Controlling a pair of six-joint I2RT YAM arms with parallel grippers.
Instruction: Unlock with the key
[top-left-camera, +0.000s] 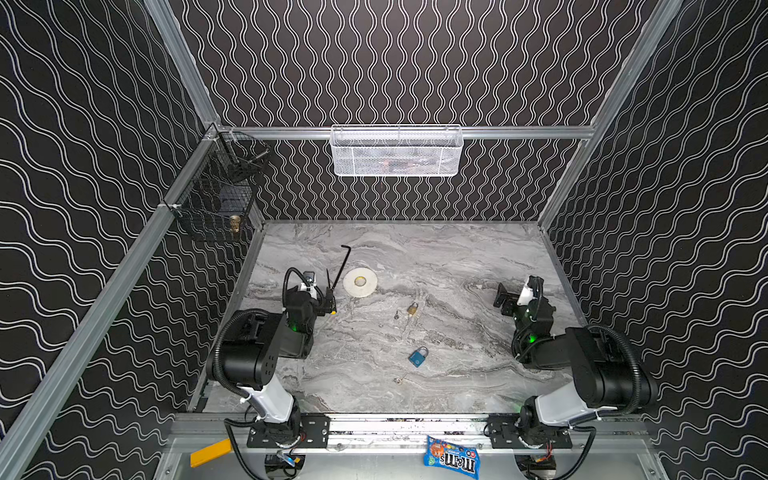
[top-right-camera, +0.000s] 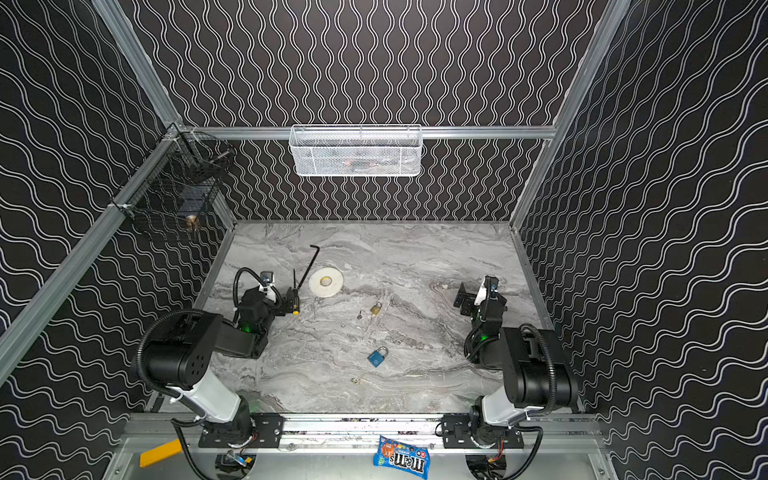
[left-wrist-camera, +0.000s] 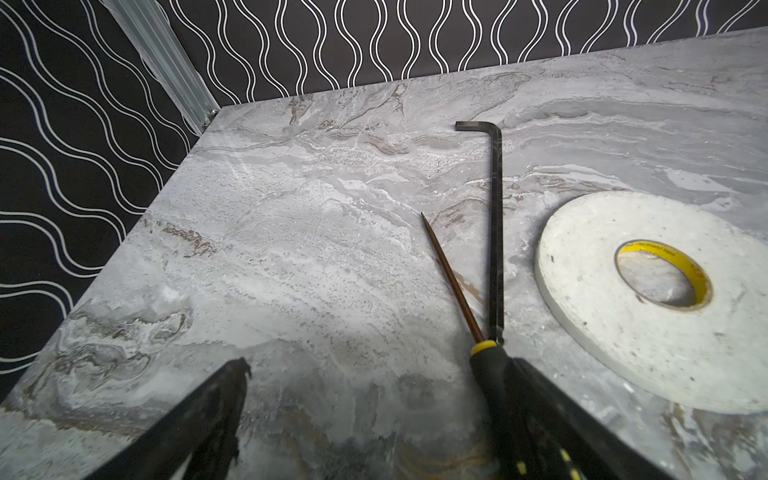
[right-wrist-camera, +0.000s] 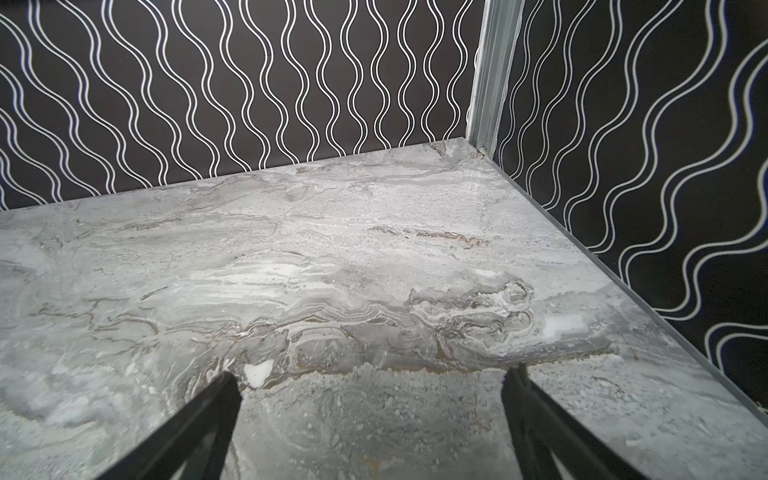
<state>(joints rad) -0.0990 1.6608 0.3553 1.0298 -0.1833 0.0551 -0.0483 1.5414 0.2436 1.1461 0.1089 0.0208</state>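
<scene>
A blue padlock (top-left-camera: 418, 357) (top-right-camera: 377, 357) lies flat near the middle of the marble table, with a small key (top-left-camera: 400, 379) just in front of it. Farther back lies a brass padlock (top-left-camera: 412, 308) (top-right-camera: 376, 308), and another small key (top-left-camera: 397, 315) rests beside it. My left gripper (top-left-camera: 320, 296) (left-wrist-camera: 382, 415) stands open at the left, well away from the locks. A screwdriver (left-wrist-camera: 490, 374) lies along the inside of one of its fingers. At the right, my right gripper (top-left-camera: 505, 301) (right-wrist-camera: 370, 415) is open over bare table. Neither wrist view shows a lock or key.
A white tape roll (top-left-camera: 360, 282) (left-wrist-camera: 648, 299) and a black hex key (top-left-camera: 343, 266) (left-wrist-camera: 496, 228) lie just beyond the left gripper. On the back rail hangs a white mesh basket (top-left-camera: 397, 151), and a black wire basket (top-left-camera: 216, 199) hangs on the left rail.
</scene>
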